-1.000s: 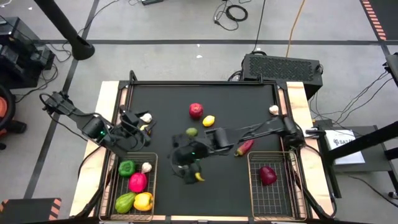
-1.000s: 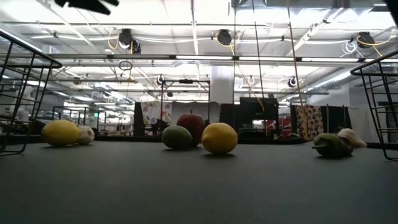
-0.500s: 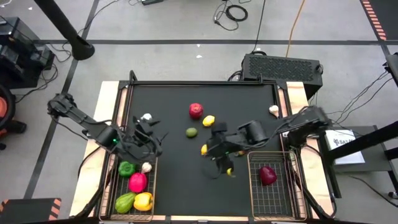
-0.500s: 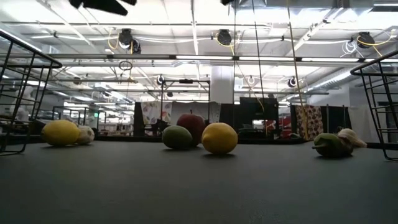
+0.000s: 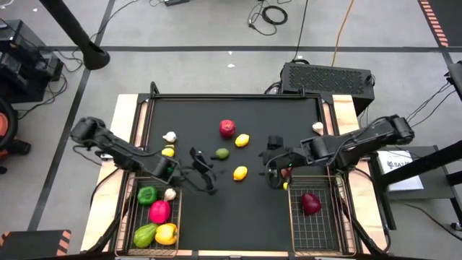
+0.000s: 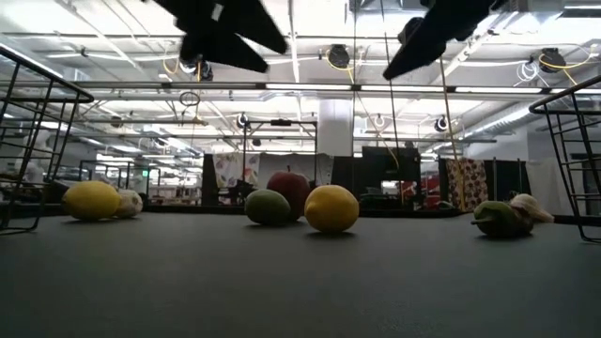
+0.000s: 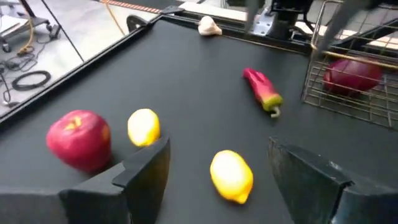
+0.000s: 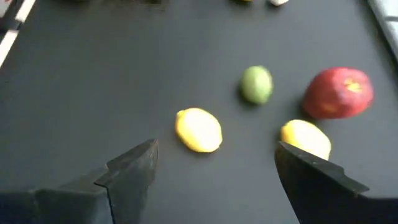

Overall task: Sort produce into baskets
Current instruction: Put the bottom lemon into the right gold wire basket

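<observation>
Loose produce lies on the black table: a red apple, a lemon, a lime, a second lemon, a third lemon, two garlic bulbs and a dark red chili. My left gripper hangs open above the table, left of the middle lemon. My right gripper hangs open right of that lemon, over the chili. The left basket holds several peppers and a garlic bulb. The right basket holds one dark red piece.
Raised rails run along the table's left and right edges. A black box stands behind the far edge, with cables on the floor beyond. Bare mat lies between the two baskets at the near edge.
My left gripper has swung from the left-hand lemon and garlic toward the table's middle and near edge, sinking a little. My right gripper has drawn back from the near middle toward the right edge. Both have stayed open, and no produce has moved.
</observation>
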Motion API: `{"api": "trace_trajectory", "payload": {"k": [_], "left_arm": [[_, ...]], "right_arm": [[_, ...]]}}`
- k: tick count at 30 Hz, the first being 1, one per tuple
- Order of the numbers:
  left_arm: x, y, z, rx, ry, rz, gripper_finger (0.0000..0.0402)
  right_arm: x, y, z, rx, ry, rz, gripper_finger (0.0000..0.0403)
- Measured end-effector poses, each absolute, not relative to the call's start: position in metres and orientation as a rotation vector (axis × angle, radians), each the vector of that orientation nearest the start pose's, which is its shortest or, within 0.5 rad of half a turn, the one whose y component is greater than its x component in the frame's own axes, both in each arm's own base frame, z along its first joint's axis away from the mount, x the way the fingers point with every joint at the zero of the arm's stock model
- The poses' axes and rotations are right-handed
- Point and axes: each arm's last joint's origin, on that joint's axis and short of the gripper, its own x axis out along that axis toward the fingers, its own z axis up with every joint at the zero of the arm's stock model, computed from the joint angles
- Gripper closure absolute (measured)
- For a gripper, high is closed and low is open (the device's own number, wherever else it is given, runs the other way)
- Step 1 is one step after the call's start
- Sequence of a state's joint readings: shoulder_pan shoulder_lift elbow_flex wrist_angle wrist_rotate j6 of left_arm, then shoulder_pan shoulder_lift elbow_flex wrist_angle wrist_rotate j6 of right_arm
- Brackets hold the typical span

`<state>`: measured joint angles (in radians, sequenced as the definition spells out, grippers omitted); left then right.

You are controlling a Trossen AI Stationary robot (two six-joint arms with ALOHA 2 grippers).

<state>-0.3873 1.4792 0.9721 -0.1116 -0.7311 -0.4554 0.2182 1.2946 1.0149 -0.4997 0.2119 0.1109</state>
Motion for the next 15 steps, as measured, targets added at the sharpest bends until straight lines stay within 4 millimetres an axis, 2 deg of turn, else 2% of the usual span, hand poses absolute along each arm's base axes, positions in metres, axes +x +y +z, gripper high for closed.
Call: {"api": "trace_trajectory", "payload": {"k": [8, 15], "left_arm": [[0.335, -0.093, 0.216, -0.086, 0.507, 0.514, 0.0127], [0.346, -0.092, 0.199, -0.110, 0.560, 0.494, 0.0117]], "right_arm": [[0.255, 0.043, 0.286, -0.072, 0.755, -0.055, 0.0091], [0.252, 0.042, 0.284, -0.079, 0.794, -0.062, 0.0091]]}}
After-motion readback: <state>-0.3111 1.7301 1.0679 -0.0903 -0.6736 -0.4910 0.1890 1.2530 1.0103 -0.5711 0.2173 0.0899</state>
